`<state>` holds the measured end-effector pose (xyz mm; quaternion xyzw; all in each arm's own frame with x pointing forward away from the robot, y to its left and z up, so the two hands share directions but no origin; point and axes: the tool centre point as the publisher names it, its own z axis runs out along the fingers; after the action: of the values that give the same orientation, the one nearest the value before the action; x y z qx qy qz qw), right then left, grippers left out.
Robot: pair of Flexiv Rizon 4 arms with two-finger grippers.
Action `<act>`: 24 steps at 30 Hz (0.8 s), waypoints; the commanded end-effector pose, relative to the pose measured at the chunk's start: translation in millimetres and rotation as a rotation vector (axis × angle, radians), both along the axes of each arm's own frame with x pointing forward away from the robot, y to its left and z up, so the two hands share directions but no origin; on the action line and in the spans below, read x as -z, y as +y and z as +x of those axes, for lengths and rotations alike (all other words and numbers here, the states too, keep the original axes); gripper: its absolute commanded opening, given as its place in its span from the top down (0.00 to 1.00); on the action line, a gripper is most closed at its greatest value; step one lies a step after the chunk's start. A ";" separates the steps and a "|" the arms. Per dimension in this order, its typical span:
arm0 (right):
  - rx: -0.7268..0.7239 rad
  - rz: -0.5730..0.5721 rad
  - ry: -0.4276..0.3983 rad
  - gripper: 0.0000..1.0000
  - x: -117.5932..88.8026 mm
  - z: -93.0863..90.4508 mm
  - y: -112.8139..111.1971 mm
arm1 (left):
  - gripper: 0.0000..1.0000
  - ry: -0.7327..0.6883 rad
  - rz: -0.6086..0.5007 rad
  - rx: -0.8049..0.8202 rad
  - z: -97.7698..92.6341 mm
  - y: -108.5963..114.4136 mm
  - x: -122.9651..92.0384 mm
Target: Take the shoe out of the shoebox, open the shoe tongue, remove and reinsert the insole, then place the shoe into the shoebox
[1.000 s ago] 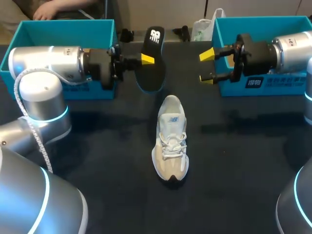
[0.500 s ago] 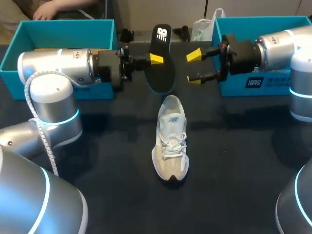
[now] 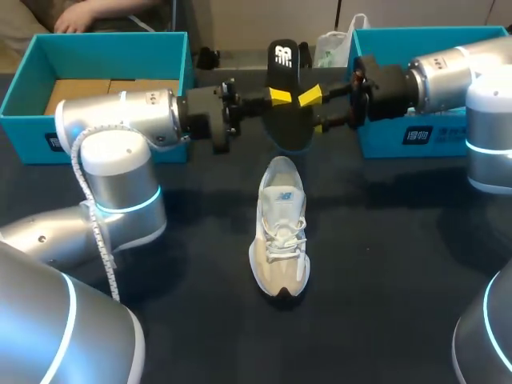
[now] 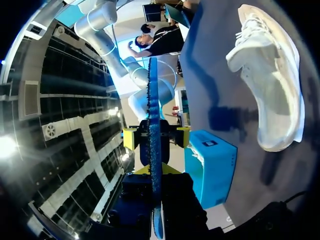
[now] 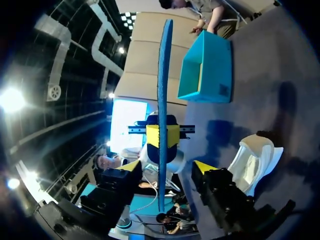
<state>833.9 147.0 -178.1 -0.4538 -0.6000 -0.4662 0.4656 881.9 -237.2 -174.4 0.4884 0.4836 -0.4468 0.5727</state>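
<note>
Above the shoe (image 3: 280,232), over table (image 3: 384,264) ctr, the insole (image 3: 290,120) is held roughly level, logo face up, between L shoebox (image 3: 104,38) and R shoebox (image 3: 432,34) and inside neither. L gripper (image 3: 276,97) is clamped on the insole. R gripper (image 3: 314,110) straddles the same insole w/ fingers spread, and neither tip touches it per R wrist view. The shoe stands upright on the table, toe toward the near edge.

Step in hand (judged): handover or two-arm regrip before reinsertion. Procedure:
1. Ctr R fingers on the insole's flat faces, just beside L's grip, not over it.
2. Close R fully before L lets go. The insole looks thin and flexible, so an off-ctr pinch may let it fold or swing.
3. Hold pos. over the shoe opening throughout.

Markings: white logo (image 3: 282,55) on the insole's far end; small tongue logo (image 3: 285,194) on the shoe; white-on-black label (image 3: 418,134) on R shoebox front. Print not transcribed.
</note>
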 end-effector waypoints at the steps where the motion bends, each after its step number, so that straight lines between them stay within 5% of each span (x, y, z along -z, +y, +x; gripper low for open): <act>1: 0.009 0.005 0.000 0.51 1.9 0.6 3.7 | 1.00 -0.009 -0.012 -0.019 1.9 -14.6 0.0; 24: 0.022 0.012 -0.012 0.70 3.6 1.7 6.1 | 1.00 0.001 -0.036 -0.065 2.1 -24.9 -3.1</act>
<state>836.9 151.5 -181.4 -0.4532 -0.5958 -0.4764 0.4612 885.4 -259.5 -171.1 0.4631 0.4917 -0.4379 0.5934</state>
